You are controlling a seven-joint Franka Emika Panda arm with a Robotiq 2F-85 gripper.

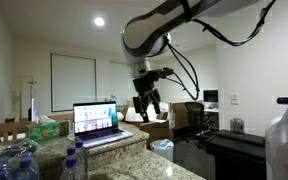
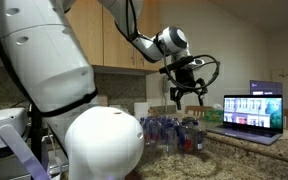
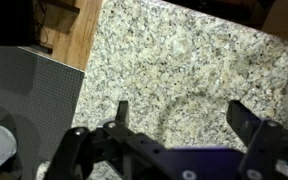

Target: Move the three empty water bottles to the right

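Small clear bottles with blue caps point(image 1: 74, 160) stand at the counter's near edge, in front of the open laptop point(image 1: 96, 122). In an exterior view they stand in a cluster point(image 2: 189, 135) on the granite counter, and I cannot separate each one. My gripper point(image 1: 147, 104) hangs open and empty in the air above the counter, beside the laptop and well above the bottles; it also shows in an exterior view point(image 2: 187, 96). In the wrist view the open fingers point(image 3: 184, 115) frame bare granite, with no bottle between them.
A heap of bluish clear plastic point(image 1: 14, 160) lies by the bottles. The laptop point(image 2: 252, 112) sits on the counter, and its lit screen shows in the exterior views. A tissue box point(image 1: 46, 128) stands behind. The granite counter point(image 3: 184, 60) ends at a wooden floor edge point(image 3: 79, 30).
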